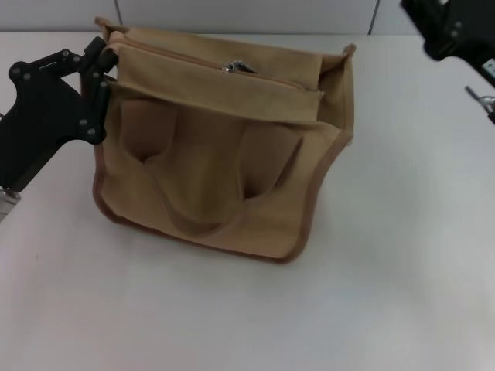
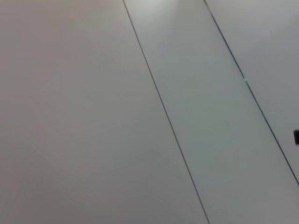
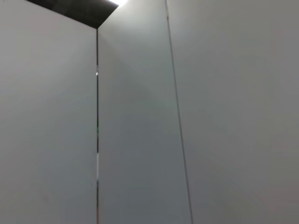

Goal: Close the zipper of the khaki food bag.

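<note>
The khaki food bag [image 1: 224, 166] stands on the white table in the head view, its two flat handles hanging down the front. Across its top panel runs the zipper [image 1: 186, 58], with the silver pull tab [image 1: 236, 67] about midway along it. My left gripper [image 1: 99, 85] is at the bag's left end, closing on the side edge there. My right gripper [image 1: 452, 31] is raised at the far right corner, well clear of the bag and partly cut off by the frame. Neither wrist view shows the bag.
White table [image 1: 402, 255] extends in front of and to the right of the bag. A panelled wall stands behind it. Both wrist views hold only pale panels with thin seams [image 2: 163, 112] [image 3: 177, 112].
</note>
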`<move>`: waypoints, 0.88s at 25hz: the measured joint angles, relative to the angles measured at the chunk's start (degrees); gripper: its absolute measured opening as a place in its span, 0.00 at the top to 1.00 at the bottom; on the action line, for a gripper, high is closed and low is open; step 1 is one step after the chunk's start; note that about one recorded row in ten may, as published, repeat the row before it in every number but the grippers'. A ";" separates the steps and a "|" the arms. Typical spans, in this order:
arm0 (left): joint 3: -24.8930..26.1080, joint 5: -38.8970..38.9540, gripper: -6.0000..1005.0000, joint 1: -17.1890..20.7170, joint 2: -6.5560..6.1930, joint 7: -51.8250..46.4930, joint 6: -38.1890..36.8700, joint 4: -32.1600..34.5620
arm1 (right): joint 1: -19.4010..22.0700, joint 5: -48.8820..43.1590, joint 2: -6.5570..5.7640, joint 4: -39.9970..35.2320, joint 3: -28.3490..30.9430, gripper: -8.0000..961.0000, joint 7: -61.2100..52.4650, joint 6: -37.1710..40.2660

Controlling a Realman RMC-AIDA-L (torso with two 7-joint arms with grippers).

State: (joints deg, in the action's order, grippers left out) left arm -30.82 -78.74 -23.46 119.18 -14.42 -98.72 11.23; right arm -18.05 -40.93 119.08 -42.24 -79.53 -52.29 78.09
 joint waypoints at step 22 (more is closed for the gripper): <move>-0.36 0.52 0.97 -0.97 0.00 -2.92 -3.41 -0.07 | -6.33 -28.98 0.01 -6.90 3.76 0.77 -14.73 -2.11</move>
State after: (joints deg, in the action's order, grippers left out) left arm -31.18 -78.22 -24.43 119.18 -17.33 -102.13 11.16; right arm -24.38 -69.91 119.09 -49.14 -75.77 -67.02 75.97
